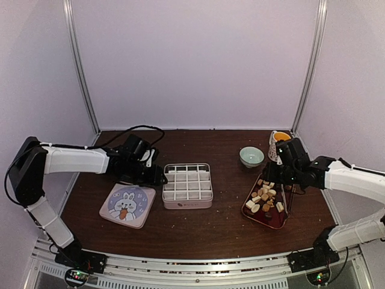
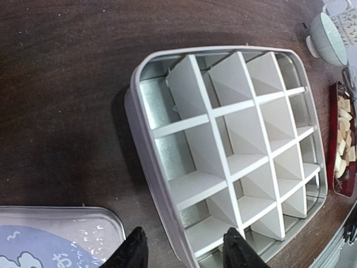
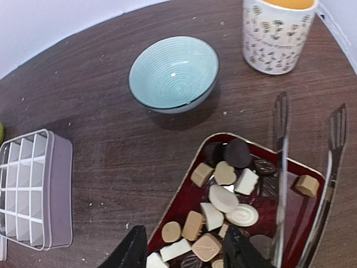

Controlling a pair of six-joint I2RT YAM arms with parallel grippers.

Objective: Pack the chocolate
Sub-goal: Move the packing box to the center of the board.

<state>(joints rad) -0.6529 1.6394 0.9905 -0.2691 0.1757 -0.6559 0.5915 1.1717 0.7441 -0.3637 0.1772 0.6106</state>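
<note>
Chocolate in cream, tan and dark brown pieces is spread in a red tray set near the right edge of the tabletop. Metal tongs are rested along the tray's right side. The right pincer is held above the tray's left rim, fingers partly apart, nothing gripped. A divided white box is placed mid-tabletop; the left pincer is poised over its left wall, fingers likewise apart, nothing clamped. A rabbit-printed lid is laid near the box, toward the left edge. A teal bowl and a patterned mug are stood toward the far right corner
</note>
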